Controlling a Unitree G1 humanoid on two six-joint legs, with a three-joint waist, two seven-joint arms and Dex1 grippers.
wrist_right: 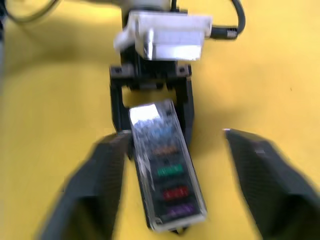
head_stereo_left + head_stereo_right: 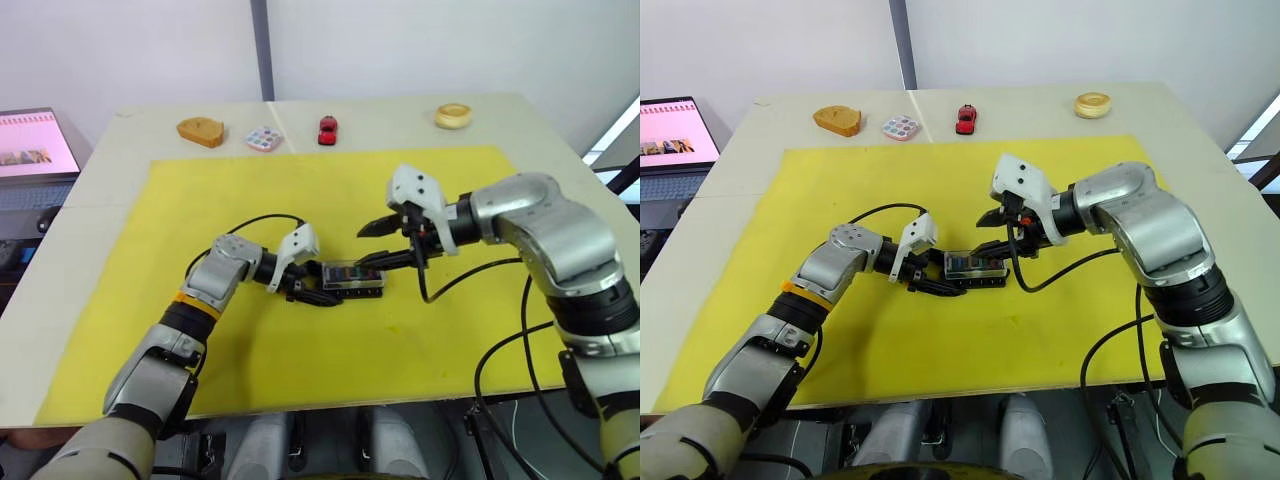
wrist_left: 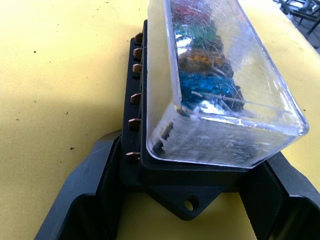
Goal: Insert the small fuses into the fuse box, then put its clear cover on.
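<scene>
Nearest the robot, the left claw (image 2: 940, 283) lies low on the yellow mat (image 2: 250, 350), its two black fingers clamped on one end of the fuse box (image 2: 973, 268). In the left wrist view the matte fingers (image 3: 85, 190) press against both sides of the black plastic block (image 3: 145, 165), which has a row of small copper-coloured tabs along one edge and a mounting ear with a round hole at its end. The clear cover (image 3: 225, 100) sits on top of the block: a glossy, colourless rectangular lid with rounded corners, scuffed with fine scratches. Through it the small fuses (image 1: 170, 170) show as a line of coloured bits, blue, amber, green, red and purple in the right wrist view.

The box rests flat on the mat near the middle of the table (image 2: 120, 160), between the two claws. The right claw (image 2: 385, 245) hovers at the box's other end with its fingers partly open, one to each side of the cover, gripping nothing.

Along the far edge of the pale table, beyond the mat, stand a tan wedge-shaped block (image 2: 201, 131), a small flat multicoloured piece (image 2: 264, 138), a red toy car (image 2: 328, 130) and a round tan ring-like piece (image 2: 453, 116). A laptop (image 2: 35, 150) sits off the table's far left corner.
</scene>
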